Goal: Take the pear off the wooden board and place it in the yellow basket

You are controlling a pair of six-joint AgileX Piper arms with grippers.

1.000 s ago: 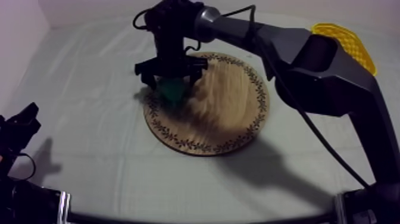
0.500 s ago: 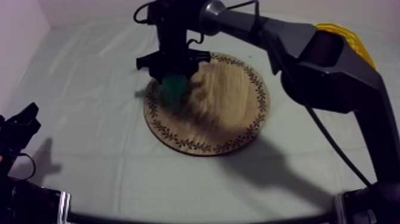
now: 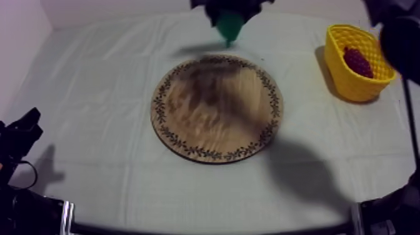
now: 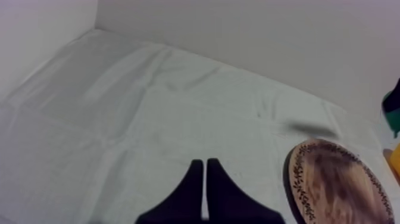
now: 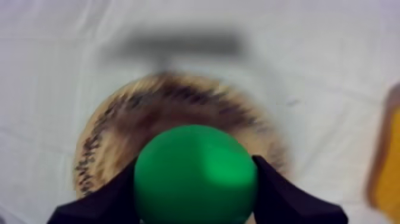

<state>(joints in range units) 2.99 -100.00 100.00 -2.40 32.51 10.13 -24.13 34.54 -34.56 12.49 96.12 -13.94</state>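
Note:
My right gripper (image 3: 230, 14) is high above the table's far side, shut on the green pear (image 3: 229, 25). In the right wrist view the pear (image 5: 195, 174) sits squeezed between my black fingers (image 5: 274, 193), with the wooden board (image 5: 113, 131) far below it. The round wooden board (image 3: 217, 107) with its patterned rim lies bare at the table's middle. The yellow basket (image 3: 340, 72) stands at the far right. My left gripper (image 3: 22, 128) rests low at the near left; its fingers (image 4: 191, 190) lie together as a narrow wedge over the cloth.
A dark red bunch of grapes (image 3: 359, 61) lies inside the basket. The board's edge (image 4: 333, 182) and a bit of the green pear (image 4: 393, 107) appear in the left wrist view. A pale wall runs behind the table.
My right gripper has lifted the pear off the board's left part and carried it up and toward the far right. The arm no longer covers the basket. My left arm is still.

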